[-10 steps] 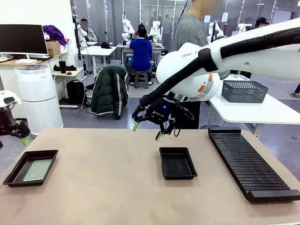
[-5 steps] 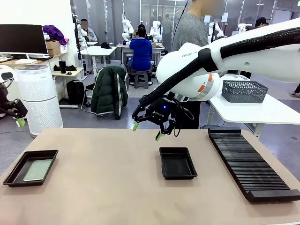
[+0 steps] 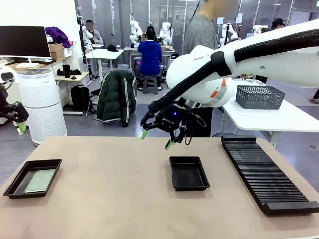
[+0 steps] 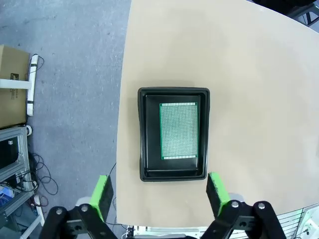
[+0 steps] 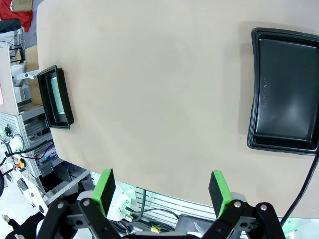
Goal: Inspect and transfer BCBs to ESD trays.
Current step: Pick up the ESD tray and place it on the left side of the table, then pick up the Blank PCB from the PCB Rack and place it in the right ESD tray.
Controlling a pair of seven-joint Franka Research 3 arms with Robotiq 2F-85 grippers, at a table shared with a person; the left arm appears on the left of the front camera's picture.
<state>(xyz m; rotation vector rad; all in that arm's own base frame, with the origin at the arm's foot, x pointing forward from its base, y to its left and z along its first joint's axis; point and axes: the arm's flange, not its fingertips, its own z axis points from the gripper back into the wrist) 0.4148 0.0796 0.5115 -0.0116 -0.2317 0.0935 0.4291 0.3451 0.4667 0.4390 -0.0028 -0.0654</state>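
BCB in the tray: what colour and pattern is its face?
Pale green BCB, fine dotted grid, darker green edge; best in left wrist view.

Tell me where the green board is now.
In the front view, the board lies flat inside the left tray, near the left edge of the table; the middle tray has no board.
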